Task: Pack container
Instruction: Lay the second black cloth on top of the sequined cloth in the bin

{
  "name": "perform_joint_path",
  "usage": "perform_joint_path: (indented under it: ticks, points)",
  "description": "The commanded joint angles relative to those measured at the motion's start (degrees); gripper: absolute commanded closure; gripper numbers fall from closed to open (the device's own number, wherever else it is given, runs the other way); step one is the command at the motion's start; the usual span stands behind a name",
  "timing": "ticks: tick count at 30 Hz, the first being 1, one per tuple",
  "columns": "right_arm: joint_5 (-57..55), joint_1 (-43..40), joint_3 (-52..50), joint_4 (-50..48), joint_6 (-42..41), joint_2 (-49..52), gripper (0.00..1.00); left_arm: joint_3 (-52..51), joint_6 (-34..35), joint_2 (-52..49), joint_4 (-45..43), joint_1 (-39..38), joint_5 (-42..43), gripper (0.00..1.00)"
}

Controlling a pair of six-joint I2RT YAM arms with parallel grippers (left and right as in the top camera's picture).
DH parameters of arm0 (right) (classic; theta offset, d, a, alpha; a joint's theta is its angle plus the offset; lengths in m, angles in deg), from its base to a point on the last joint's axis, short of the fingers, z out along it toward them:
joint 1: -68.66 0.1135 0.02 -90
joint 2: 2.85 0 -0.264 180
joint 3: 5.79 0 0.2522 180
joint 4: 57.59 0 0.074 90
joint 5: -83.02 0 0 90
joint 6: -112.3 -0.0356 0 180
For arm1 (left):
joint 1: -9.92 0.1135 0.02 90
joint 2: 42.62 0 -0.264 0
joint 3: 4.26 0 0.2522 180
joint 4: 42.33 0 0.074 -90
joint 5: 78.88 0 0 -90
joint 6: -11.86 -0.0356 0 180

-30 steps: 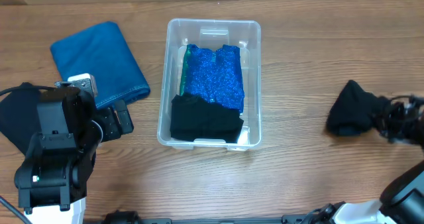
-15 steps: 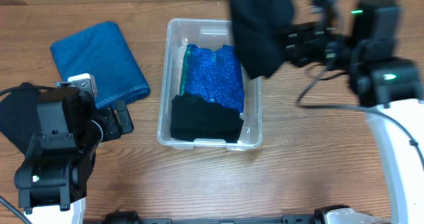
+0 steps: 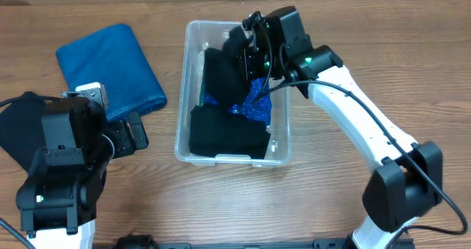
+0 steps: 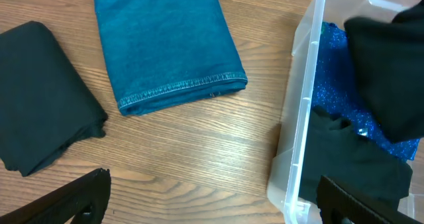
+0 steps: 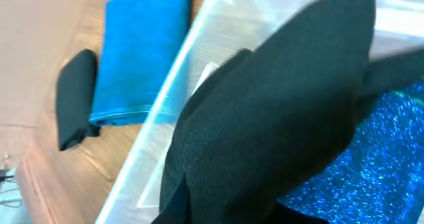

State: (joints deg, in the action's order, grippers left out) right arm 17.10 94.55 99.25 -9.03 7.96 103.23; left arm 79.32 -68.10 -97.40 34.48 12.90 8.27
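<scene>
The container (image 3: 181, 109) stands in the middle of the table (image 3: 412, 57), with its long side running away from the robot, and it is already partly filled. A glittering blue fabric (image 3: 259, 107) lies on its bottom, and a folded black garment (image 3: 228, 135) lies on top of that at the near end. The right gripper (image 3: 249, 51) reaches over the far half of the container and carries a black cloth (image 3: 219, 76). The cloth hangs down inside the walls and covers most of the blue fabric there. The fingers are hidden behind the cloth in both views, but the cloth hangs from them, so I judge that they are pinched on it. I cannot tell if the cloth already rests on the things below. The left gripper (image 4: 212, 187) waits beside the left side of the container, with its fingers spread wide and nothing between them. Two pieces are not yet packed: a folded teal cloth (image 3: 110, 61) to the left of the container, and a folded black piece (image 4: 40, 95) further to the left. The task looks about half done: the held cloth must be released, and then these two remain.
</scene>
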Motion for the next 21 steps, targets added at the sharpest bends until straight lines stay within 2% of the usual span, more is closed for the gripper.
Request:
perform_joint_path:
  ticks: [1,2,3,4,6,9,16,21]
  points:
    - [-2.7,-0.5,0.8,-1.1,-0.5,-0.7,0.96,1.5,-1.3,0.0,0.0,-0.3,-0.6,0.00]
    - [-4.1,-0.7,0.8,-0.9,-0.5,-0.7,0.96,1.5,-1.3,0.0,0.0,-0.3,-0.6,0.00]
    - [-6.7,-1.1,0.8,-0.3,-0.7,-0.7,0.92,1.5,-1.3,0.0,0.0,-0.3,-0.6,0.00]
    - [-11.1,-1.6,0.8,0.7,-2.1,-0.7,0.00,1.5,-1.3,0.0,0.0,-0.3,-0.5,0.00]
    - [-18.4,-2.7,0.8,2.8,-4.2,-0.6,0.00,1.5,-1.3,0.0,0.2,-0.3,-0.5,0.00]
    - [-22.9,-4.1,0.8,5.8,-4.1,-0.6,0.00,1.5,-1.3,0.0,0.6,-0.3,-0.5,0.00]
    - [-23.9,-4.8,1.7,7.1,-1.3,-1.4,0.00,1.5,-1.3,0.0,1.0,-0.3,-0.6,0.00]
    - [-24.5,-7.4,2.5,10.4,-3.5,-4.8,0.00,1.5,-1.3,0.0,1.1,-0.3,-0.7,0.00]
